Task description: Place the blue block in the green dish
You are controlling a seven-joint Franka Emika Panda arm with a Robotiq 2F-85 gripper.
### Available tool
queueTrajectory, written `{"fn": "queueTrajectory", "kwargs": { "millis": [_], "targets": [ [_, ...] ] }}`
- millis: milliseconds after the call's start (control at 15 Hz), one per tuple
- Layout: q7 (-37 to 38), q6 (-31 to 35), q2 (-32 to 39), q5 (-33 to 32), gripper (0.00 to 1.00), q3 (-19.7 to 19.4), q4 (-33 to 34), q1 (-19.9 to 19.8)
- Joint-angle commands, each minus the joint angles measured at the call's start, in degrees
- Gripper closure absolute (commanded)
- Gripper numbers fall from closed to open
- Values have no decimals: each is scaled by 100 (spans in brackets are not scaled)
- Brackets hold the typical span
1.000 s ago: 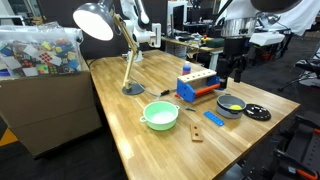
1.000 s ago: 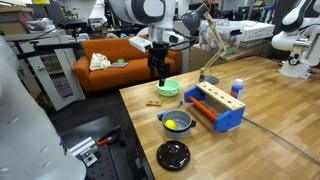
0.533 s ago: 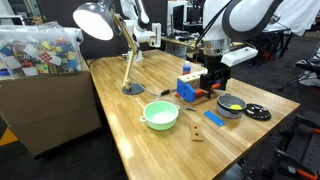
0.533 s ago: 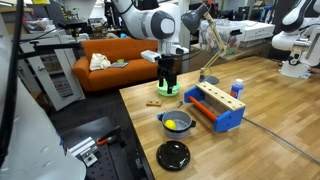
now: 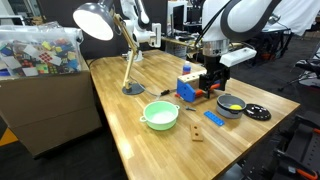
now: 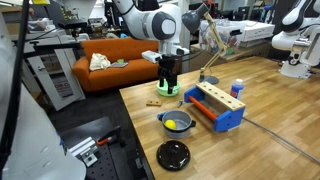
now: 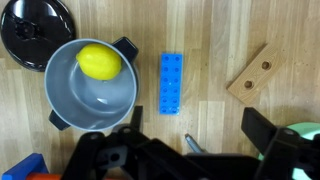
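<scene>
The blue block (image 7: 171, 83) lies flat on the wooden table, a thin studded bar; it also shows in an exterior view (image 5: 214, 118). The pale green dish (image 5: 160, 114) stands empty near the table's front, shows partly behind the gripper in an exterior view (image 6: 178, 90), and only as a sliver at the wrist view's right edge (image 7: 306, 134). My gripper (image 7: 200, 135) is open and empty, hovering above the table with the block just ahead of its fingers. It hangs by the blue toy in one exterior view and in front of the green dish in the other.
A grey bowl (image 7: 62, 100) holding a yellow lemon (image 7: 99, 61) sits beside the block, with a black disc (image 7: 35, 25) past it. A brown wooden piece (image 7: 255, 72) lies on the block's other side. A blue box toy (image 5: 197, 87) and a desk lamp (image 5: 100, 22) stand behind.
A second ago the arm stood farther out over the table's end; it has swung in and down towards the block and the blue toy. Nothing on the table has moved in the last half second.
</scene>
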Motion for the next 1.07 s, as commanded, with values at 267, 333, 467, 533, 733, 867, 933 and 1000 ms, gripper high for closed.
{"fn": "queueTrajectory", "kwargs": {
  "millis": [267,333,467,533,733,867,933,1000],
  "targets": [
    [-419,44,617,426,0,30,219,-34],
    [-470,48,700,462,0,27,254,-34],
    [-575,55,861,568,0,32,334,-49],
    [-634,69,945,619,0,35,372,-61],
    [-775,73,1192,776,0,24,483,-85],
    [-719,84,1350,771,0,-31,522,-65],
    [-715,79,1432,788,0,-43,546,-70],
    [-710,75,1507,792,0,-59,575,-69]
  ]
}}
